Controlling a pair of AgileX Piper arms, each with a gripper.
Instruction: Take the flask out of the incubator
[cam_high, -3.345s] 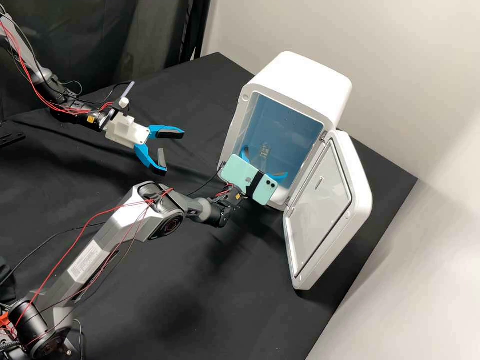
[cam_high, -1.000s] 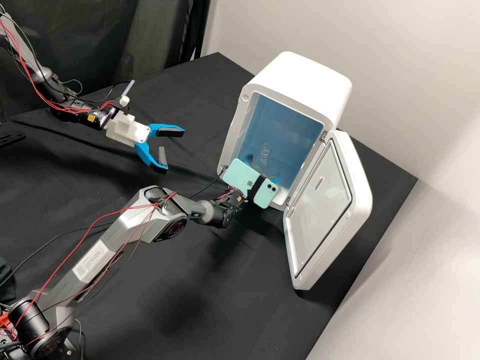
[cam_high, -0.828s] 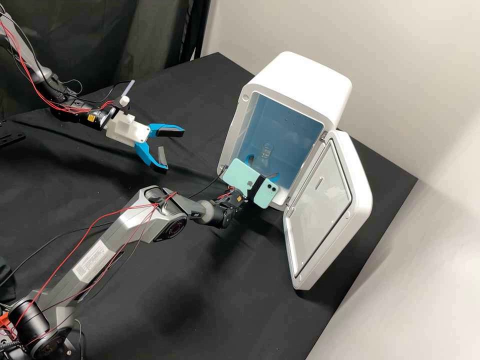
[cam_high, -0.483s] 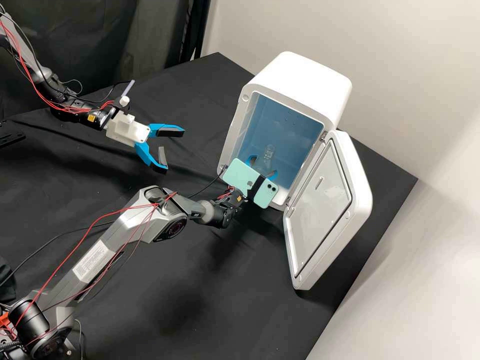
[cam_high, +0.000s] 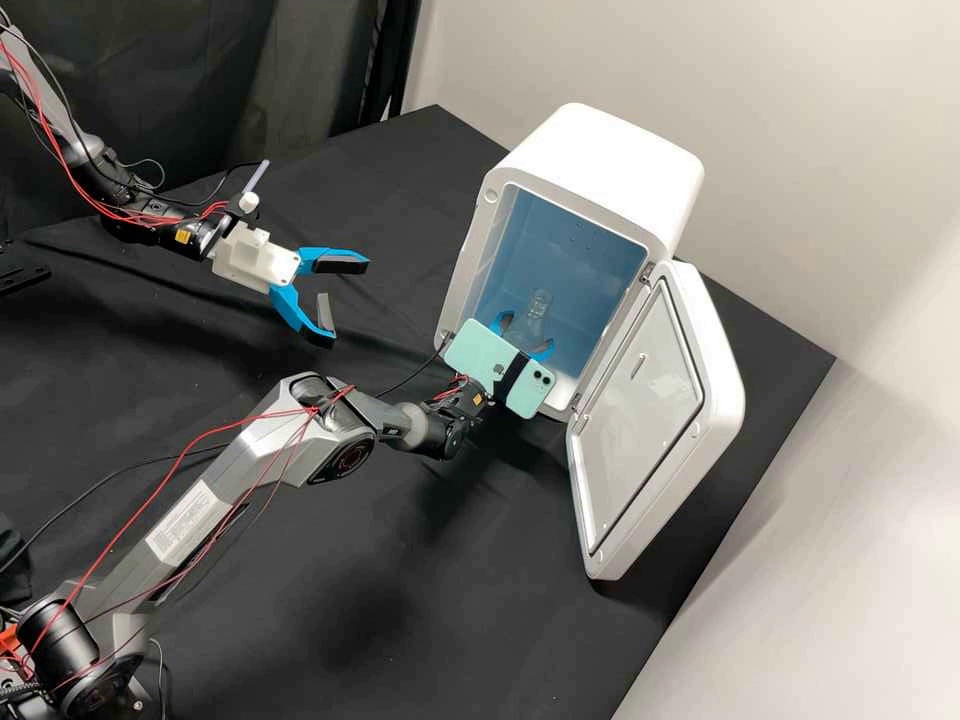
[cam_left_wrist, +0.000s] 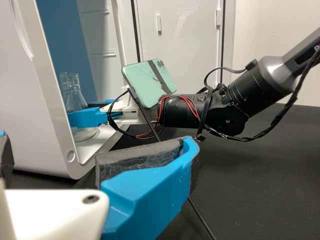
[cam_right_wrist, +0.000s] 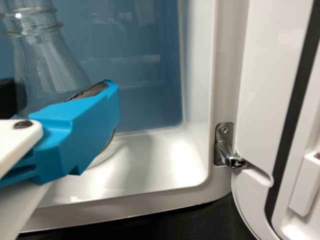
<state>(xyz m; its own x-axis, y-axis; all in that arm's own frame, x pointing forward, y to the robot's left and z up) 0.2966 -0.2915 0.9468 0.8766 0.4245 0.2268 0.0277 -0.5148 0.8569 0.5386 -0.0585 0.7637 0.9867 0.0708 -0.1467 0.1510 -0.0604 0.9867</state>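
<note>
My right claw (cam_high: 523, 333) grips the flask (cam_right_wrist: 45, 65) low on its wide cone for a steady pull, just inside the incubator (cam_high: 600, 160); left claw (cam_high: 325, 290) hangs wide, spare.

We count two grippers, the left gripper (cam_high: 345, 300) and the right gripper (cam_high: 523, 333). One flask (cam_high: 538, 303) sits between the right gripper's fingers, inside one incubator (cam_high: 600, 160) with one door (cam_high: 655, 420). One phone (cam_high: 495, 358) rides behind that gripper.
</note>
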